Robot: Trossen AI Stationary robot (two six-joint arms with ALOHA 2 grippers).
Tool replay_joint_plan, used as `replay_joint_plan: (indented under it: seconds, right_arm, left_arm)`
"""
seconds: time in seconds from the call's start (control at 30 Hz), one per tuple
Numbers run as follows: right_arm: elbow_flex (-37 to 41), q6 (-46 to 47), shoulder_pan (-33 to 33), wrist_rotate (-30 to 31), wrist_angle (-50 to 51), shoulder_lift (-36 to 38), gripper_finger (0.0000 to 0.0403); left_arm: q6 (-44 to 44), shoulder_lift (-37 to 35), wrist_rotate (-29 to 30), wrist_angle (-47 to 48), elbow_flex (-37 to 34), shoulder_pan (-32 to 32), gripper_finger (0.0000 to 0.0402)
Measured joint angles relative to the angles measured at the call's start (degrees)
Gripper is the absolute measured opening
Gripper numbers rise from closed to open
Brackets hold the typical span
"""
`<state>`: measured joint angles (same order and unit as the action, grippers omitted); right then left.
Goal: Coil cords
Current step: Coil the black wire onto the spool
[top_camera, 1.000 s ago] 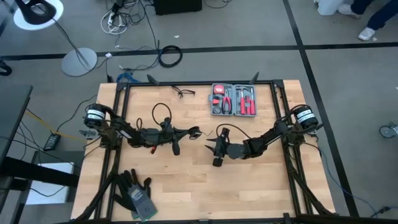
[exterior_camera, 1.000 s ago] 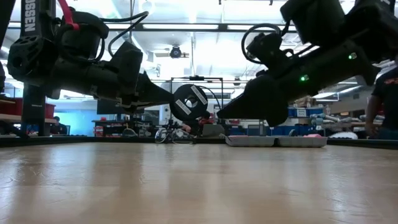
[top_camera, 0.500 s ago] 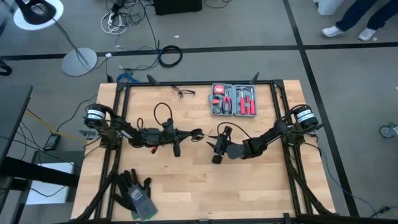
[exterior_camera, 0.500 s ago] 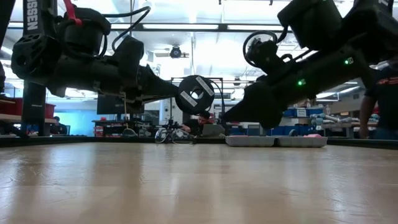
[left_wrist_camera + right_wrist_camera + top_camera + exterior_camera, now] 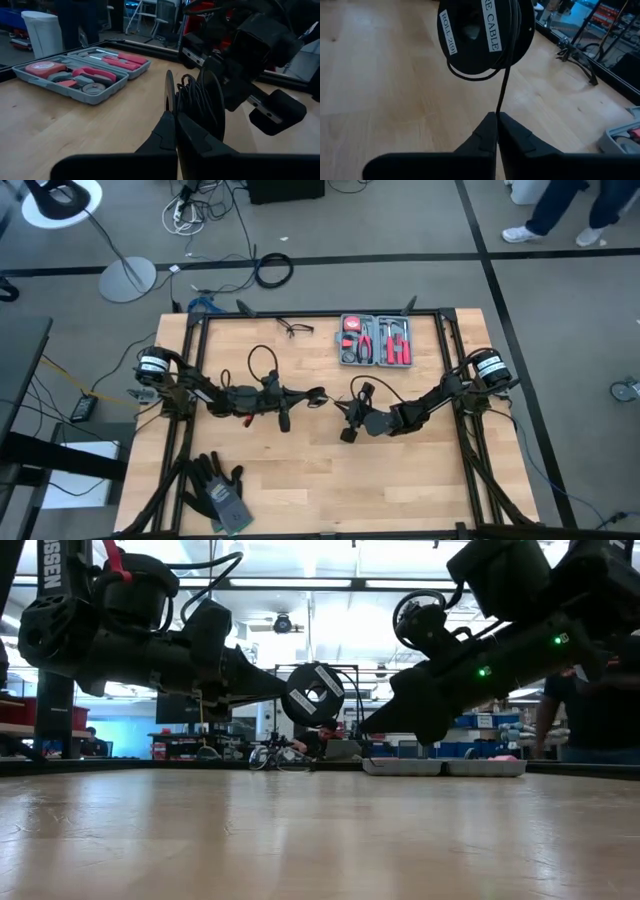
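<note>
Two dark robot arms meet above the middle of a wooden table (image 5: 300, 480), both held clear of its surface. The left gripper (image 5: 175, 117) has its fingers pinched shut on the rim of a small black spool (image 5: 313, 692), which hangs in the air between the two arms. Thin black cord (image 5: 192, 102) is wound between the spool's two discs, and white lettering shows on one disc in the right wrist view. A single strand of that cord drops from the spool (image 5: 485, 32) straight into the right gripper (image 5: 496, 116), whose fingers are closed tight on it. In the overhead view the two grippers sit near each other at mid-table, left (image 5: 318, 394) and right (image 5: 348, 411). The near half of the table is bare wood apart from a pair of gloves (image 5: 215, 490) at the front left corner. An open grey tool case (image 5: 375, 340) with red-handled tools lies by the far edge, well apart from the arms, and a pair of glasses (image 5: 296, 329) lies left of it. A person's legs (image 5: 560, 210) show on the floor beyond the far right corner.
</note>
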<state>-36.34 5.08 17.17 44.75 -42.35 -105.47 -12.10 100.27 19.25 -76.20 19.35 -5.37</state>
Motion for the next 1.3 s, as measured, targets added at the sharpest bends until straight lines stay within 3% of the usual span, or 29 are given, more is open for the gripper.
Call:
replay_joint_plan:
  seconds: [0.37, 0.53, 0.73, 0.87, 1.03, 1.3]
  right_arm:
    - [0.0, -0.14, 0.0, 0.1, -1.14, 3.09, 0.0001]
    - [-0.01, 0.06, 0.23, 3.37, -0.56, 3.91, 0.0001]
    - [-0.02, 10.11, -0.11, 3.95, 9.46, 3.91, 0.0]
    - [-0.02, 17.41, -0.69, -0.03, 12.82, 3.91, 0.0]
    - [-0.07, 19.33, -1.66, -5.93, 10.69, 3.91, 0.0]
    - [-8.09, 19.07, -3.04, -12.61, 11.08, -2.78, 0.0]
  left_arm:
    - [0.18, 0.0, -0.03, 1.62, 0.02, 0.0, 0.0001]
    - [1.36, 0.01, -1.7, 2.09, 0.02, 0.0, 0.0001]
    - [1.04, 0.0, -3.52, -2.01, 0.04, 0.0, 0.0001]
    - [-1.27, 0.01, -2.73, -6.98, 0.04, 0.0, 0.0001]
    - [-2.24, 0.02, 3.31, -7.4, 0.42, 0.0, 0.0001]
    - [-3.56, 0.02, 4.9, 3.13, 7.57, -0.61, 0.0001]
